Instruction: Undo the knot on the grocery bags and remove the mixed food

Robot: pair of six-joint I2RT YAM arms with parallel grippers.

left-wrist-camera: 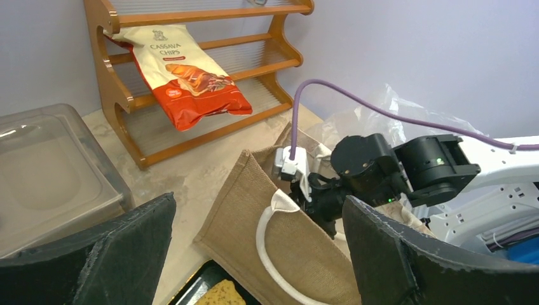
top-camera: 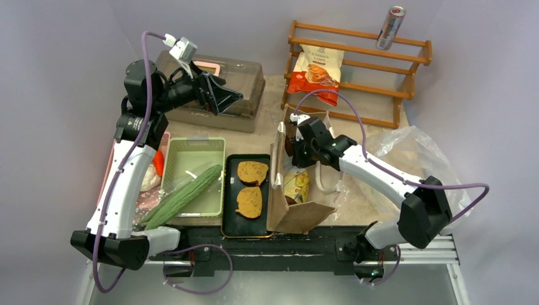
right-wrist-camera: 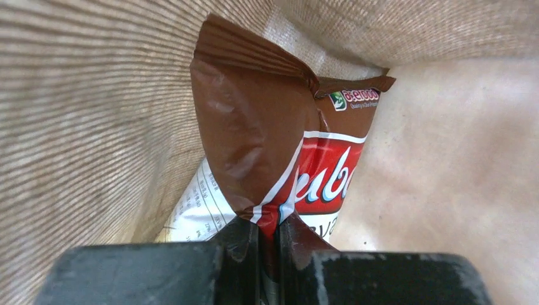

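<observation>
That brown bag (left-wrist-camera: 305, 254) honestly looks more like coarse woven jute than paper: rough, matt, visible weave. Its white handles (left-wrist-camera: 262, 238) are smooth cord. The brown-red packet (right-wrist-camera: 254, 127) inside is glossy plastic film, creased and shiny, sitting between the matt black fingers (right-wrist-camera: 241, 241) of the right gripper (right-wrist-camera: 268, 235). The left gripper (left-wrist-camera: 259, 210) has matt black pads (left-wrist-camera: 108, 254) too, foamy with rough crumbly edges. The rack (left-wrist-camera: 117, 108) is varnished wood with a sheen, and the chips packet (left-wrist-camera: 184, 76) on it is satiny film. The lidded case (left-wrist-camera: 44, 178) is smooth, smoky translucent plastic. The can (top-camera: 390, 27) is shiny metal, and the clear bag (top-camera: 407, 152) is thin crinkly film.
</observation>
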